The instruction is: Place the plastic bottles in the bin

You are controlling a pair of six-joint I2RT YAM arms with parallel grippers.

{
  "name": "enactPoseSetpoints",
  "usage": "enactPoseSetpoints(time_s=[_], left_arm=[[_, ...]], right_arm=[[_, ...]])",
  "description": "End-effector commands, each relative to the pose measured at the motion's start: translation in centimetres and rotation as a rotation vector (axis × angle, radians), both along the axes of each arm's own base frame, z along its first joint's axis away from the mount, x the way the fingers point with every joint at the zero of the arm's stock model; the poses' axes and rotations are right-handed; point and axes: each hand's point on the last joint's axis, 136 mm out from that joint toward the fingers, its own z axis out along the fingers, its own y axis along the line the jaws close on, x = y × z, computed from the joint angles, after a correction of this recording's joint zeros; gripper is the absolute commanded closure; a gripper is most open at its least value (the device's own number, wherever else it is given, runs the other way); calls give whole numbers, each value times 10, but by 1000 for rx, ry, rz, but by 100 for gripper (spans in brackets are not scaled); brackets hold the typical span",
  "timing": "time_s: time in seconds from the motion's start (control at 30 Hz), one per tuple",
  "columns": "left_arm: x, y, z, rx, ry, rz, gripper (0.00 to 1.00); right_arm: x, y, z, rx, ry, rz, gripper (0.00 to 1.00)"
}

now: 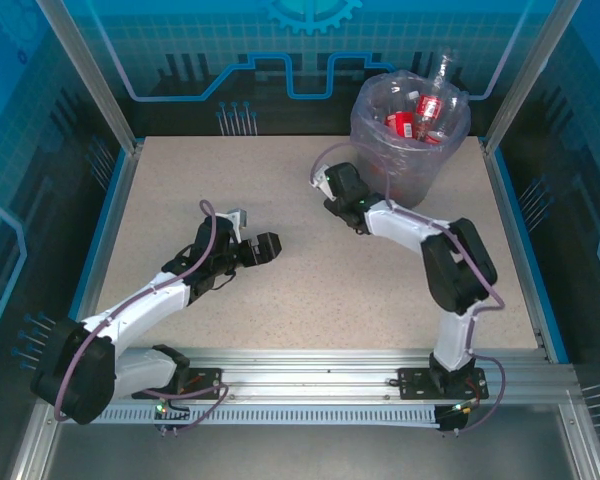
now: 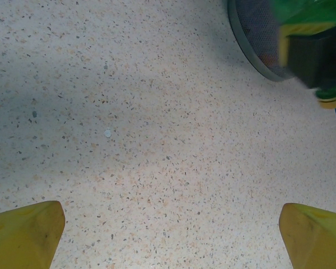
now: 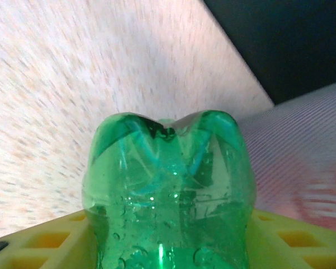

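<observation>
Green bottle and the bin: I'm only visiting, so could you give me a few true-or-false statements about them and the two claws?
The right gripper holds a translucent green plastic bottle. True.
The round grey bin with the lavender plastic bag is empty. False: red-labelled clear bottles lie inside.
The left gripper is open above the speckled table. True.
The green bottle lies in the bin. False: it is outside, between the right gripper's fingers.

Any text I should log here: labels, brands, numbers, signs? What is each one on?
No readable text.
On the bottles in the bin: red labels, too small to read.
On the green bottle: no label or lettering showing.
On the back panel: gear and circuit graphics, no words.
</observation>
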Motion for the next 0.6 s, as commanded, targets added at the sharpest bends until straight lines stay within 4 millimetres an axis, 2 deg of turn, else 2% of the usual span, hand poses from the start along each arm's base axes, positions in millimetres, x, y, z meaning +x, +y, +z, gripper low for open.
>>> enactPoseSetpoints(time_s=[0.0, 0.13, 0.27, 0.4, 0.57], left_arm=[[3, -1, -4, -8, 5, -5, 1], [9, -5, -6, -17, 11, -12, 1], [13, -11, -6, -30, 13, -25, 1], [14, -12, -3, -35, 8, -31, 1], [9, -8, 1, -30, 0, -26, 1]], right_arm=[[-23, 19, 74, 189, -42, 60, 41], [-42, 26, 142, 331, -97, 120, 41], [-44, 19, 206, 416, -203, 121, 41], [-18, -13, 250, 477, -308, 27, 41], [32, -66, 270, 584, -378, -138, 41]])
